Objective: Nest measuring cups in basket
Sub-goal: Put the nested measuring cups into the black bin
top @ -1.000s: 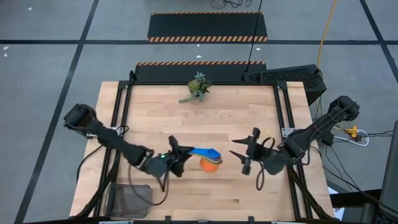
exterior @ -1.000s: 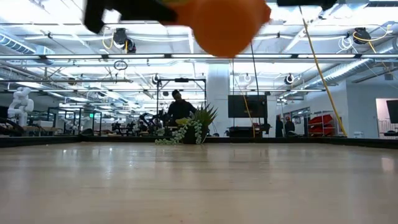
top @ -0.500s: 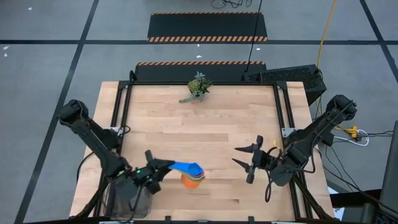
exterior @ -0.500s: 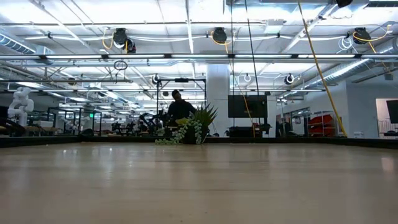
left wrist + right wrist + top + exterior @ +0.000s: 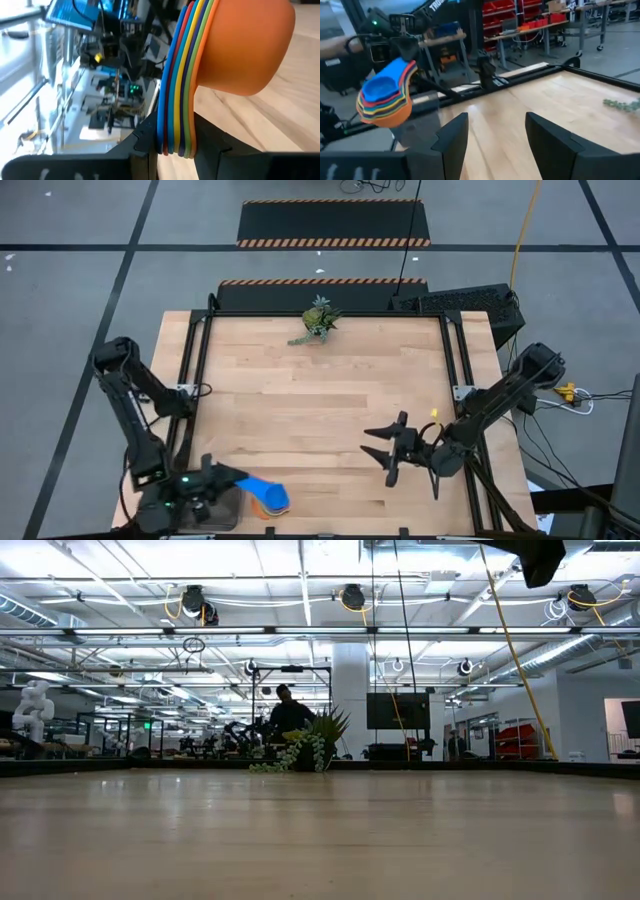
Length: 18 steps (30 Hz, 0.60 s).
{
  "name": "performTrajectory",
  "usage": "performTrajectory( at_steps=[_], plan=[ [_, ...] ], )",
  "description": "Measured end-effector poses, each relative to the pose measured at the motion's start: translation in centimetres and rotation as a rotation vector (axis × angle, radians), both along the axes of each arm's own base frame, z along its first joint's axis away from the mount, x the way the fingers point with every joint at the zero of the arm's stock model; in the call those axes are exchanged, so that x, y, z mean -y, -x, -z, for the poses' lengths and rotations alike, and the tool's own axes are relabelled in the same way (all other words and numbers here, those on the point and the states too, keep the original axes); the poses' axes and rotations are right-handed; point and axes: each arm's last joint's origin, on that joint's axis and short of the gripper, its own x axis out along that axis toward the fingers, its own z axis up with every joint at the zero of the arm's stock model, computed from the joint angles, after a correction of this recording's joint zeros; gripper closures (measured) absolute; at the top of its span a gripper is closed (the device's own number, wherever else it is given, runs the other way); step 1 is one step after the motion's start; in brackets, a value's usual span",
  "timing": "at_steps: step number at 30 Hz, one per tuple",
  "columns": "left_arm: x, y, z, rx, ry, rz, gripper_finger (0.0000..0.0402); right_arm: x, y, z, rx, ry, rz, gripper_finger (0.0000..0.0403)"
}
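The left pincer (image 5: pixel 222 480) is gripping the stacked handles of the measuring cups (image 5: pixel 268 496), its two dark fingers (image 5: pixel 145 137) clamping them from either side, and is holding the nested stack in the air above the near left corner of the counter (image 5: pixel 320 380), just beside the basket (image 5: pixel 222 510), which is sitting at that corner largely hidden under the arm. In the left wrist view the measuring cups (image 5: pixel 220 55) are showing as a tight set, the orange bowl outermost and the thin coloured rims lying flush one inside another; in the right wrist view the same stack (image 5: pixel 385 100) is showing with the blue cup uppermost and the mesh basket (image 5: pixel 417 120) close below it. The right pincer (image 5: pixel 385 455) is waiting over the near right part of the counter, its fingers (image 5: pixel 452 140) spread apart and carrying nothing. A small plant (image 5: pixel 318 320) is standing at the far edge. The cups are probably light, rigid, smooth plastic; being only nested, not fastened, they could slide apart if tilted, so a firm hold across all the handles together, as here, is seeming the soundest grasp
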Motion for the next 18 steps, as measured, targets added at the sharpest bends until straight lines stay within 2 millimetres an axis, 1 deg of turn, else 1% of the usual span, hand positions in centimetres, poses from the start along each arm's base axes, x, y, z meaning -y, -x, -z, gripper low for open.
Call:
performTrajectory(
  at_steps=[4, 7, 12, 18],
  plan=[
    [-0.8, 2.4, -0.8, -0.027, -0.040, 0.067, 0.0315, -0.4, -0.9, 0.7, 0.052, -0.046, 0.010, 0.0211],
    [-2.2, 3.8, -2.1, -0.046, -0.038, 0.118, 0.0315, -0.8, -1.4, 1.4, 0.080, -0.071, 0.011, 0.0211],
    [-5.4, 5.0, -4.6, -0.101, 0.048, 0.210, 0.0315, -1.3, -2.0, 2.5, 0.105, -0.098, 0.015, 0.0211],
    [-9.6, 6.5, -6.5, -0.124, 0.088, 0.259, 0.0315, -1.4, -2.4, 3.4, 0.118, -0.128, 0.027, 0.0211]
  ],
)
